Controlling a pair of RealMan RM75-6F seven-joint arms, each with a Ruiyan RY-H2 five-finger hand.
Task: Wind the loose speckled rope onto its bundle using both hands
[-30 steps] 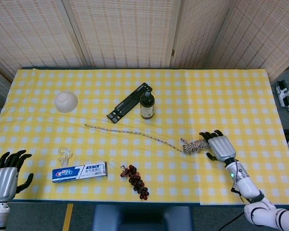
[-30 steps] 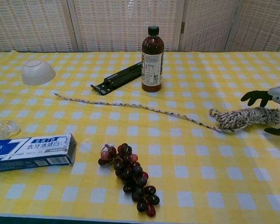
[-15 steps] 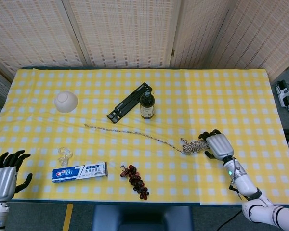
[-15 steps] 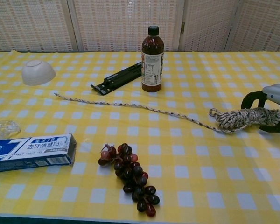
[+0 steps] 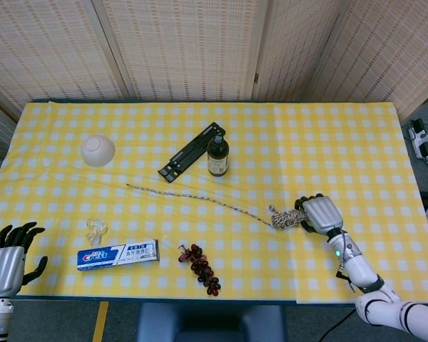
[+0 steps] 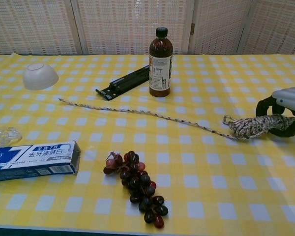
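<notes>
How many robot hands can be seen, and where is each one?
2. The left hand hovers at the near-left table corner, fingers spread and holding nothing. The right hand is at the right side, its fingers curled around the rope bundle.

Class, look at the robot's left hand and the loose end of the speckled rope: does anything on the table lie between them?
Yes. The left hand waits at the table's near left corner. The toothpaste box and a clear plastic piece lie roughly between it and the loose rope end. The right hand already grips the bundle.
</notes>
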